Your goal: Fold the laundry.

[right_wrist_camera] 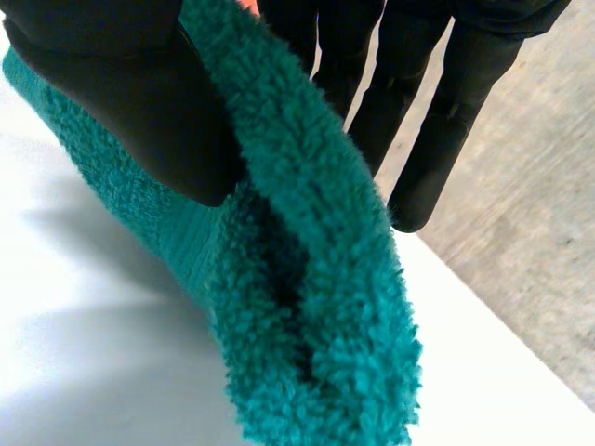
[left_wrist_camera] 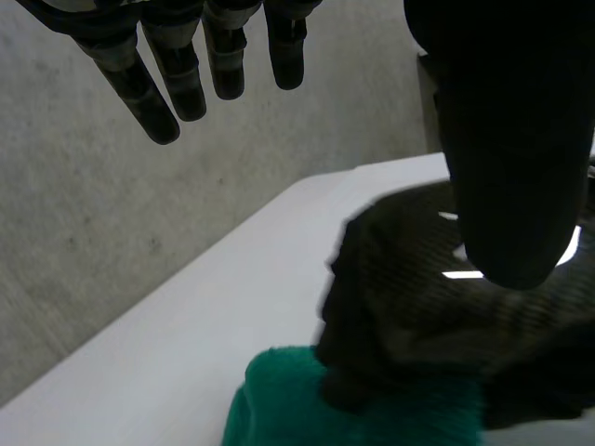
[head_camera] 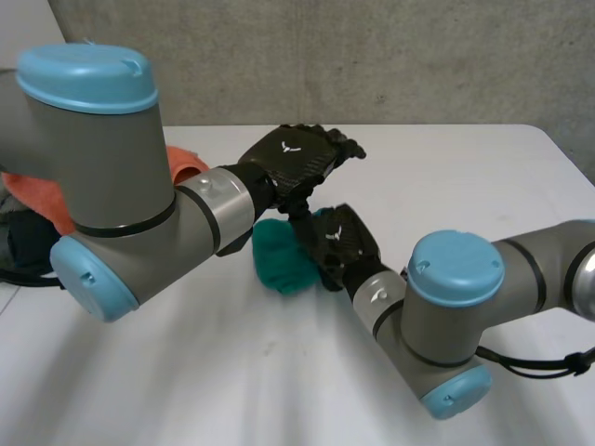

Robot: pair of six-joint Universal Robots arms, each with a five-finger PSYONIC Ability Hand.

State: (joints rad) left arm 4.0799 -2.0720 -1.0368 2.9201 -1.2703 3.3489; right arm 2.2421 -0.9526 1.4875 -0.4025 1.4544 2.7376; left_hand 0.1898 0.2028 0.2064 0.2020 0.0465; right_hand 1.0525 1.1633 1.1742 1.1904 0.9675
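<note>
A small teal terry towel (head_camera: 279,260) is bunched on the white table (head_camera: 465,177) near its middle. My right hand (head_camera: 344,243) is shut on it. In the right wrist view the thumb (right_wrist_camera: 130,102) presses a fold of the towel (right_wrist_camera: 316,307) against the fingers (right_wrist_camera: 418,111), and the fold stands up off the table. My left hand (head_camera: 293,158) hovers just behind and above the right hand, open and empty, with straight fingers (left_wrist_camera: 177,74) spread apart from the thumb. Under the left palm I see the right hand (left_wrist_camera: 418,316) and the towel's edge (left_wrist_camera: 297,400).
An orange cloth (head_camera: 37,190) and a dark cloth (head_camera: 26,243) lie piled at the table's left edge, partly behind my left arm. A concrete wall (head_camera: 372,56) runs along the far side. White tabletop stretches to the right and front.
</note>
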